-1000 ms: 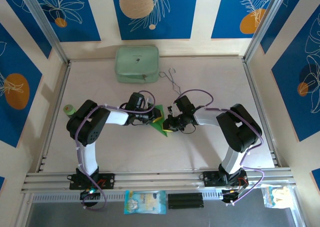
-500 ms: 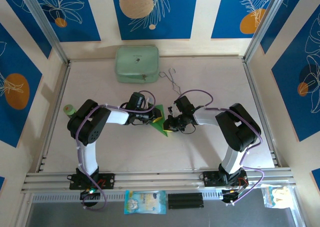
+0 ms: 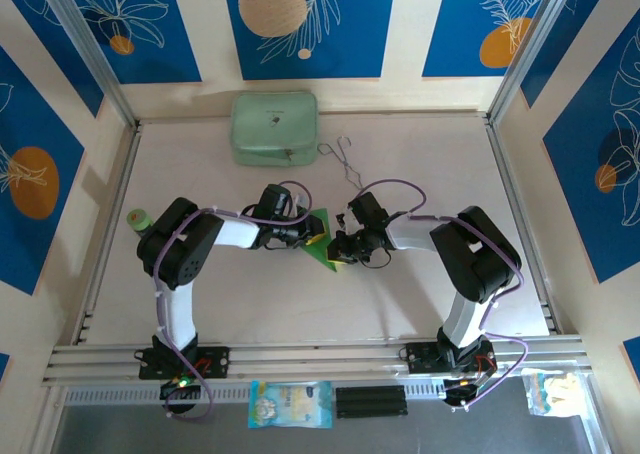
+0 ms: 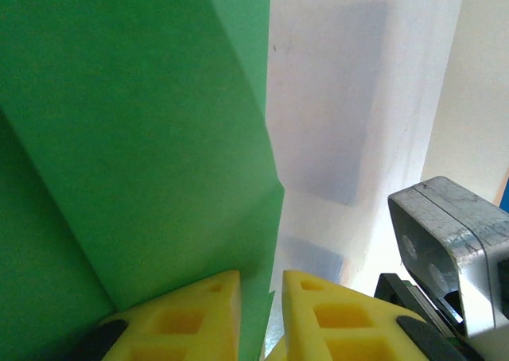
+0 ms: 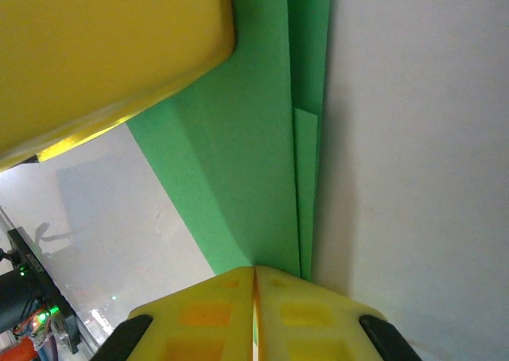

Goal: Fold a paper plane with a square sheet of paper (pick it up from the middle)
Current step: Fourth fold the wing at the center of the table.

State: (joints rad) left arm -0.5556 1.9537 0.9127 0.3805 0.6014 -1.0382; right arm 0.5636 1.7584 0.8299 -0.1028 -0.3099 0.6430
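The square sheet of paper (image 3: 322, 242), bright green and folded into layers, lies on the table at the middle between both grippers. My left gripper (image 3: 312, 237) reaches in from the left. In the left wrist view its yellow fingers (image 4: 191, 321) stand a little apart, the paper (image 4: 143, 138) edge resting against the left one with a gap to the right one, so the left gripper (image 4: 261, 313) is open. My right gripper (image 3: 340, 254) comes from the right. In the right wrist view the right gripper (image 5: 254, 297) is shut on the folded paper (image 5: 246, 162) edge.
A pale mint case (image 3: 274, 127) lies at the back, with thin wire tongs (image 3: 343, 160) just right of it. A small green roll (image 3: 138, 217) sits at the left rail. A printed packet (image 3: 290, 404) lies below the front rail.
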